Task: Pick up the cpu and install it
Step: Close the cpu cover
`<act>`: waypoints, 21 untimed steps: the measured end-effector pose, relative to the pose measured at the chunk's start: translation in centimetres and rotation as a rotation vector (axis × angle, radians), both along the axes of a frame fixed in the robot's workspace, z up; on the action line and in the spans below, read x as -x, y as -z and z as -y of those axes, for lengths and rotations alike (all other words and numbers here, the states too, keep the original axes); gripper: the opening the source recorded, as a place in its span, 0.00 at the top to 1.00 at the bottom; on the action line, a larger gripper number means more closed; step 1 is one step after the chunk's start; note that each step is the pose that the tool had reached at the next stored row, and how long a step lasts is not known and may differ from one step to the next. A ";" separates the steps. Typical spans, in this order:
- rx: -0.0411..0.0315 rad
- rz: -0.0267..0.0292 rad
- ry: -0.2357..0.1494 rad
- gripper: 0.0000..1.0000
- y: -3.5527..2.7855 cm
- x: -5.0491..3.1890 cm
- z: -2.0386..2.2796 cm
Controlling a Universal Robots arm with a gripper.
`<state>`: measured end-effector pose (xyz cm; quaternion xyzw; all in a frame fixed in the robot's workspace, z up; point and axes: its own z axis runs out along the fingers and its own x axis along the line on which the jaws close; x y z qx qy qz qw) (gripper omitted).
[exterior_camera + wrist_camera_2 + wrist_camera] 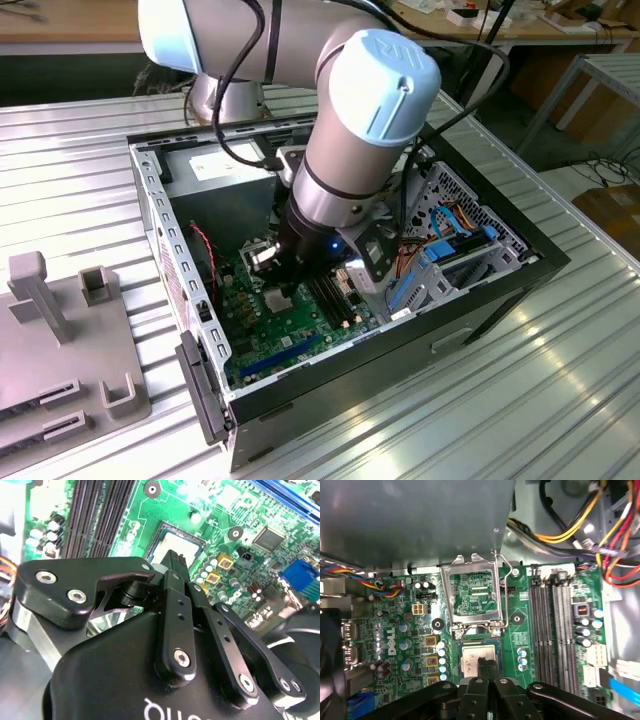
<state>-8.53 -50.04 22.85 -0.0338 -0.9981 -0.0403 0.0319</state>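
Black linked gripper (487, 662), closed narrow and gripping nothing, stands over the small square silver-grey cpu (470, 662) lying in its black-framed socket (478, 643) mid green motherboard (520, 605). Judged risk: off-centre pressing could tilt the cpu, damaging contacts.

Silver arm (335, 165), pale-blue caps (395, 75), black cables (268, 50), black end effector (175, 562)

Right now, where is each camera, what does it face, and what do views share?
Exterior view: off the arm, above the computer case, facing down; arm and tool show.
First wrist view: on the arm, facing the motherboard; tool's shut fingers over the cpu.
Second wrist view: on the arm, looking along the tool's linkage.
Both wrist views share cpu and memory slots.
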 end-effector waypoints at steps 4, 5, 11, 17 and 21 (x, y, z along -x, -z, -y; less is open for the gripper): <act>0.0001 -0.0001 0.000 0.89 -1.33 -0.08 -0.13; 0.0000 -0.0001 0.001 0.89 -1.58 -0.09 -0.17; -0.0021 -0.0002 0.002 0.89 -1.84 -0.93 -0.35; -0.0104 0.0000 0.002 0.89 -1.83 -2.64 -0.39; -0.0106 -0.0001 0.003 0.89 -1.98 -2.65 -0.79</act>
